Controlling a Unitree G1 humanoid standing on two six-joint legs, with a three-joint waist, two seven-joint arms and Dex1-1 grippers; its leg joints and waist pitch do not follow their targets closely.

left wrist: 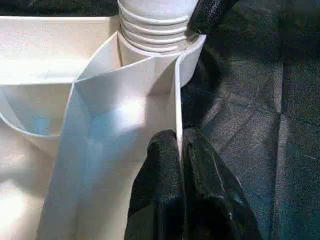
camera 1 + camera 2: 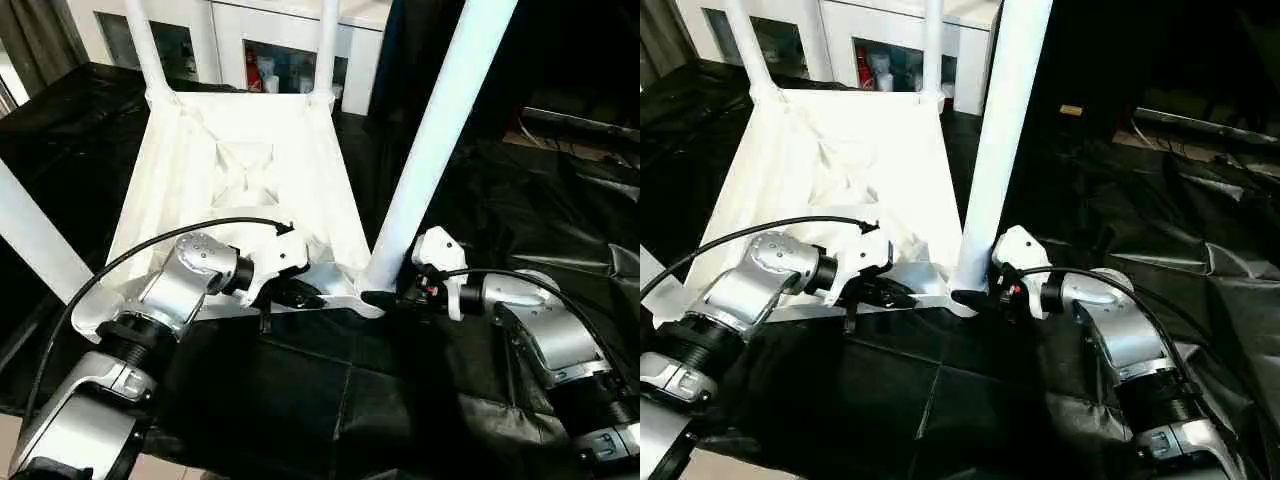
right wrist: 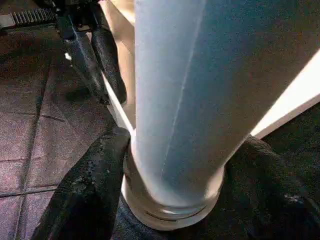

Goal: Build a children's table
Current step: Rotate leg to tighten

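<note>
Tabletop (image 2: 240, 170) first: you have it lying upside down on the black-draped work table (image 2: 330, 400), ribbed underside facing up, near edge just in front of your two forearms. All four legs stand up out of its corner sockets: two far legs (image 2: 145, 45) at the back corners, a near left leg (image 2: 35, 240) beside your left elbow, and a near right leg (image 2: 440, 130) rising tall from the corner closest to your right arm.

Your left gripper (image 1: 180, 165) sits on the near rim (image 1: 177, 100) of the tabletop, a little to the left of the near right corner. Its two black fingers (image 1: 157, 185) are pressed together with the thin rim wall pinched between them, one finger inside the rim and one outside. From that wrist you see the threaded base of the near right leg seated in its round socket (image 1: 192, 60) just beyond the fingertips.

Your right gripper (image 3: 175, 180) reaches in from the right at the foot of that same leg. Its fingers (image 3: 90, 190) are spread to either side of the tube, right at the ribbed collar where the leg meets the socket; the left one lies against the collar, and you cannot tell whether the other presses or merely flanks it. The two grippers are near each other, the corner socket between them.
</note>
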